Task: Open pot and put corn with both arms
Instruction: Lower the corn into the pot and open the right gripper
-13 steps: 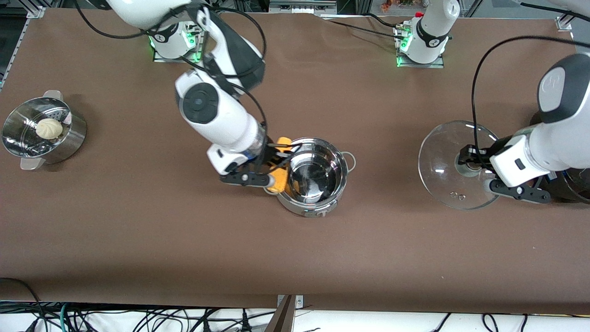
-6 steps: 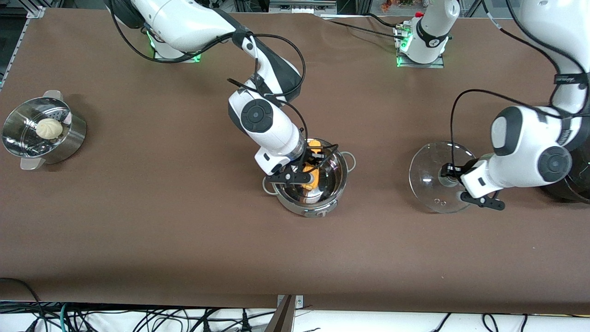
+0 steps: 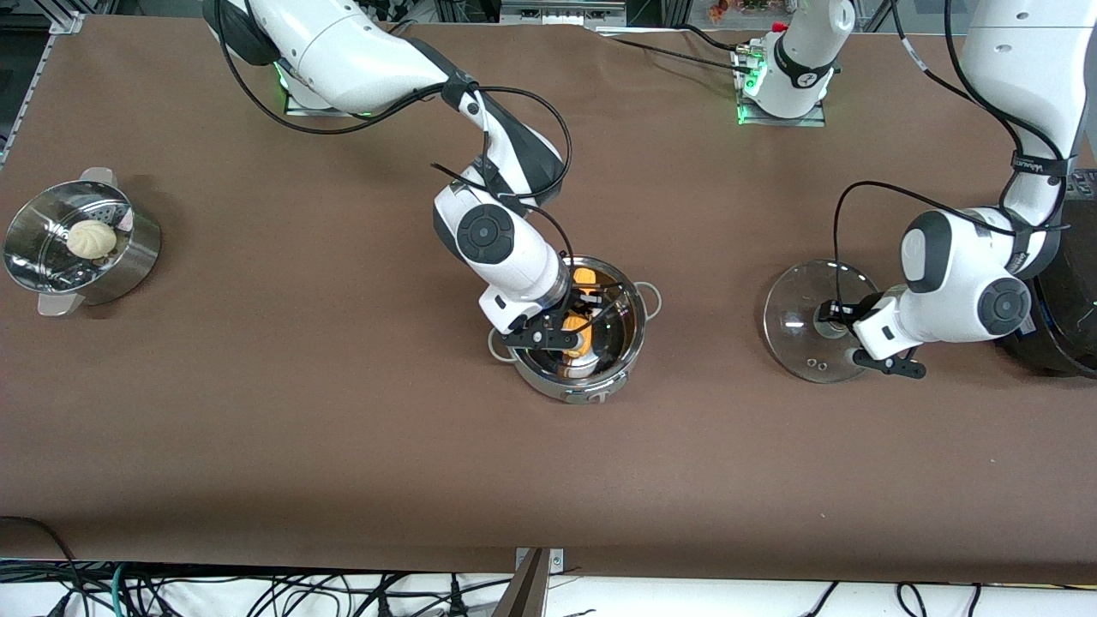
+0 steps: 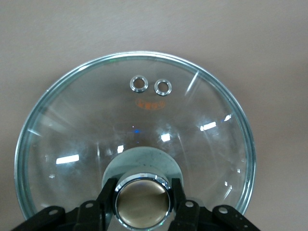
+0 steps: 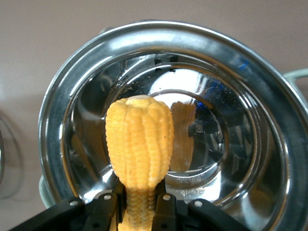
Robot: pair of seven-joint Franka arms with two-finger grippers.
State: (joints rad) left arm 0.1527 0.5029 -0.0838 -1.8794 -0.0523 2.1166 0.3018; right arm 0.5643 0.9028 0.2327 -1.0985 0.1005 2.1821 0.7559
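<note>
Claw work first: our right claw point(image 3: 572, 330) is clamped on the corn point(image 3: 583, 300), and in the right wrist view we see its fingers point(image 5: 108, 209) pressed to either side of the cob's thinner end while the fat, rounded end of the corn point(image 5: 139, 139) juts out from them. We find the cob held inside the mouth of the pot point(image 3: 630, 334), above its shiny floor, where a dull reflection of the cob shows; whether the corn touches the steel we cannot tell. Directly beneath this claw the pot point(image 5: 260, 96) stands open on the brown desk point(image 3: 343, 428), one small loop handle sticking out toward the left arm's end. Away from the right claw, toward that same end of the desk, our left claw point(image 3: 844, 330) is closed on the knob point(image 4: 142, 202) of the glass lid point(image 3: 793, 330); the left wrist view shows the fingers point(image 4: 107, 195) hugging the knob, with the clear lid point(image 4: 134, 125) spread out over bare desk and two small steam holes near its rim. Whether the lid rests on the desk or hangs just above it we cannot tell. Next to the left claw, at the desk's edge, sits a large black cooker point(image 3: 1058, 330). Well apart from the right claw, at the right arm's end, a steel steamer bowl point(image 3: 128, 257) holds a white bun point(image 3: 91, 238).
</note>
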